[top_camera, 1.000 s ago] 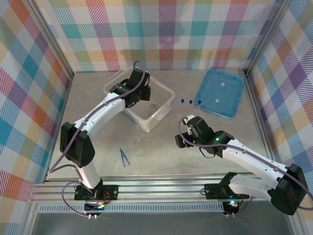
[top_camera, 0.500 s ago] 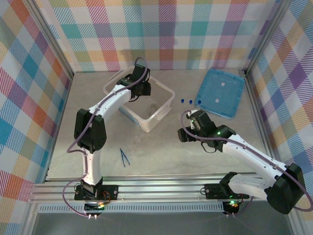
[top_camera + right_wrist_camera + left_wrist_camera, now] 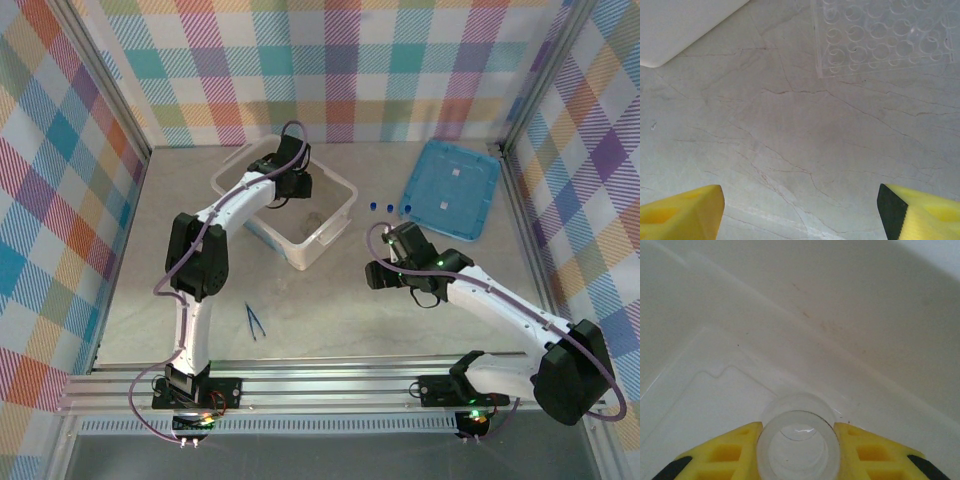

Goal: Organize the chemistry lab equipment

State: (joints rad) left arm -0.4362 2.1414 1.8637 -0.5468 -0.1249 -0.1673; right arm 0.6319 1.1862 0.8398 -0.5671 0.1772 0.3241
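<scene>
My left gripper (image 3: 288,186) reaches down inside the translucent plastic box (image 3: 338,190). In the left wrist view its yellow fingers (image 3: 740,445) press on both sides of the neck of a clear glass flask (image 3: 799,440), above the box floor. A tiny clear beaker (image 3: 313,218) sits in the box nearby. My right gripper (image 3: 383,272) hangs open over bare table (image 3: 800,210) with nothing between its fingers. Three blue-capped tubes (image 3: 388,208) stand by the lid. Dark blue tweezers (image 3: 253,320) lie near the front.
The flat blue lid (image 3: 452,187) lies at the back right. A clear plastic rack with round holes (image 3: 885,35) rests on the table ahead of the right gripper, and a corner of the box (image 3: 680,25) is to its left. The table surface is cracked grey stone.
The left arm has stretched further back into the box, carrying the flask. The right gripper has shifted slightly toward the back and stayed open.
</scene>
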